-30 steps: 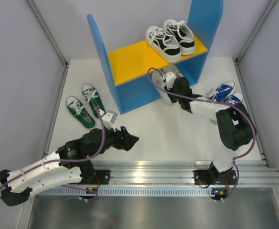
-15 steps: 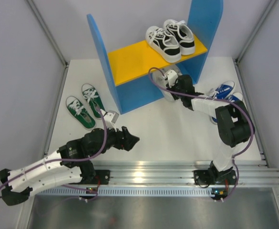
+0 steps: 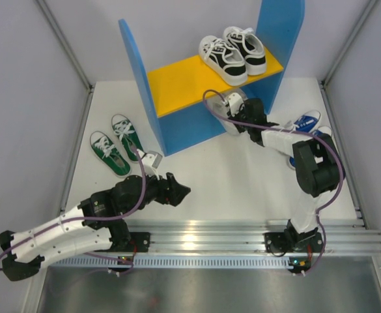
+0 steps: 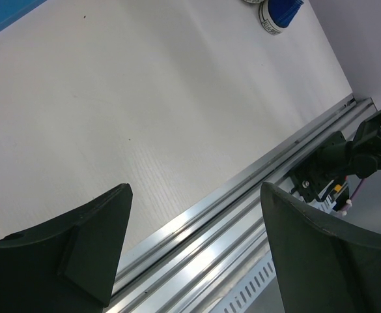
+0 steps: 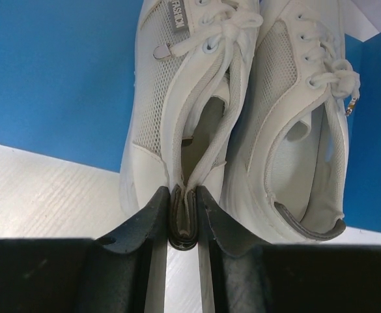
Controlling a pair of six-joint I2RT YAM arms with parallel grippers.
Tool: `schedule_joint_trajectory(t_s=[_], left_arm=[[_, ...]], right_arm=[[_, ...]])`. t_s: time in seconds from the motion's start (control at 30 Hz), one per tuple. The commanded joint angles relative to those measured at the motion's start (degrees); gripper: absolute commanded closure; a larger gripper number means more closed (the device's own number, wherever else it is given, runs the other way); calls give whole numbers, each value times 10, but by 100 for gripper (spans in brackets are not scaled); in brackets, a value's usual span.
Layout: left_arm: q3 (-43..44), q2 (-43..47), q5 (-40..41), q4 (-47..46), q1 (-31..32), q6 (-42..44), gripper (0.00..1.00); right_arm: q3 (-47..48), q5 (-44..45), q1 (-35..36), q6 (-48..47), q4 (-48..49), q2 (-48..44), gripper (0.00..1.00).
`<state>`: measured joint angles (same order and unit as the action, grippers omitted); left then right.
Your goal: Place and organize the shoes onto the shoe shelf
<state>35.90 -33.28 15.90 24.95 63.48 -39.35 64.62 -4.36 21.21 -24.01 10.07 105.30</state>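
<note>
While the right gripper [image 5: 183, 218] pinches the heel collar of a white shoe [image 5: 170, 117] under the shelf [image 3: 177, 81] board, its fingers [image 5: 144, 218] narrow, the left gripper [image 4: 197, 215] hangs in front of the shelf, jaws wide, holding nothing. Green pair [image 3: 115, 145] lies left of the shelf; blue pair [image 3: 305, 125], right.

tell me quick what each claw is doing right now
left claw: open, holding nothing
right claw: closed on the heel of a white shoe
</note>
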Motion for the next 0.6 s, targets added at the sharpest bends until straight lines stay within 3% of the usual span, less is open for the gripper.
schedule_joint_trajectory(t_s=[0.0,0.03,0.17,0.37,0.57], left_arm=[[25,-3,-6,-6,1,-6,15],[25,-3,-7,-5,1,-7,15],[30,-5,-8,-6,1,-6,15],[39,-6,-10,-6,2,-5,14],[41,-4,-5,1,1,-13,14]], right_arm=[[31,27,-12,-18,51,-4,79],[29,27,-13,-18,52,-6,67],[1,21,-12,-17,66,-29,47],[-18,11,-12,-17,52,-74,36],[-49,-53,-12,-46,-9,-153,23]])
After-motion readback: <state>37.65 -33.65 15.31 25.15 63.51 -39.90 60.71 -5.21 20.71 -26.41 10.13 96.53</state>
